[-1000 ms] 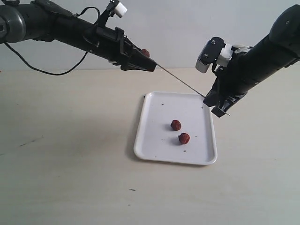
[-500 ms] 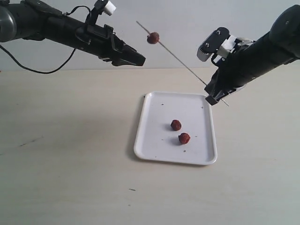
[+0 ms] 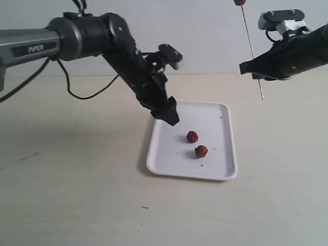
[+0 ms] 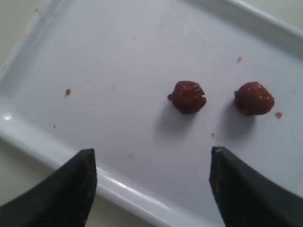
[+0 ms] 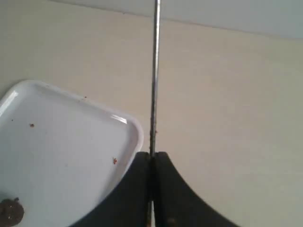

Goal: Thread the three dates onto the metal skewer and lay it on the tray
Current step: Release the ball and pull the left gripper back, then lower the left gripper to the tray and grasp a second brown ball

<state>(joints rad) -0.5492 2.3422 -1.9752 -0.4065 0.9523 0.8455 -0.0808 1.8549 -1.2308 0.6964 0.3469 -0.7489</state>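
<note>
Threading status: one date (image 3: 239,1) sits on the metal skewer (image 3: 248,36), right at the top edge of the exterior view and partly cut off; two to go.
Loose dates: two on the tray (image 3: 166,154), mid-tray, close together but not touching; far-left date (image 3: 192,136), near-right date (image 3: 201,151).
Key relation: both loose dates lie right of and nearer than the left gripper (image 3: 171,117); the far-left date is the closer one. The left arm is far nearer to them than the right.
Date axis: roundish, no clear long axis to line up with.
Left gripper state: fingers spread wide, empty; in the wrist view the dates lie ahead of the gap, with the tray rim under the fingers.
Left arm pose: comes in from the left, forearm pitched steeply down, tips low over the tray's far-left part.
Right gripper (image 5: 152,161) state: clenched on the skewer, rod pinched between the tips.
Skewer axis: near upright, slight tilt, short lower end hanging below the grip, off past the tray's far-right corner over the table (image 3: 77,179).
Right arm pose: held high at the right, gripper pointing left.
Likely next: the left gripper drops onto the far-left date.
Risk: a small round date may roll away from the fingers.
</note>
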